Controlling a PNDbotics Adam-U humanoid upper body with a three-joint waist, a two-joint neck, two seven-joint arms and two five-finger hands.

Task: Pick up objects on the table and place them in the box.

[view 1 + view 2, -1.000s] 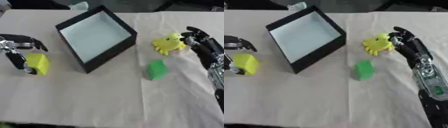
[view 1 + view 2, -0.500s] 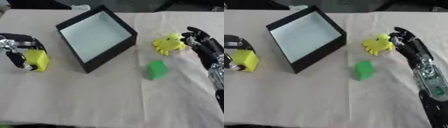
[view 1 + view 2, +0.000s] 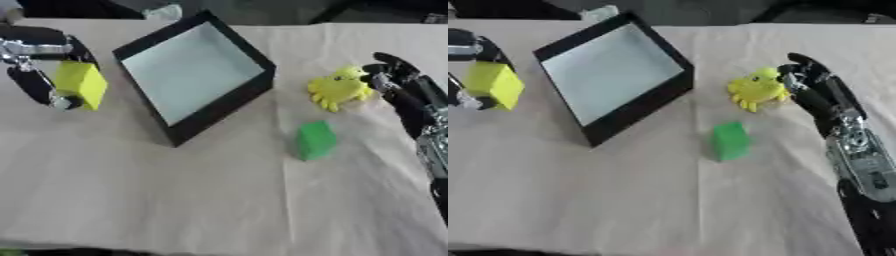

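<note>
Nearest me, the green block (image 3: 315,140) stands untouched on the table (image 3: 175,200). My left hand (image 3: 39,75) has its fingers curled round the yellow block (image 3: 80,83), lifted just left of the black box (image 3: 194,75); next I must carry it over the rim. My right hand (image 3: 811,87) hovers above the right edge of the yellow toy (image 3: 754,89), fingers curved but not closed on it.

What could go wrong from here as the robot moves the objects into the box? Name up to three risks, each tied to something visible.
1. The left hand holds the yellow block left of the box; carried low, it might strike the box's wall.
2. The right hand is above the yellow toy; it may push it away rather than grasp it.
3. The green block stands near that hand's arm and could be toppled.
</note>
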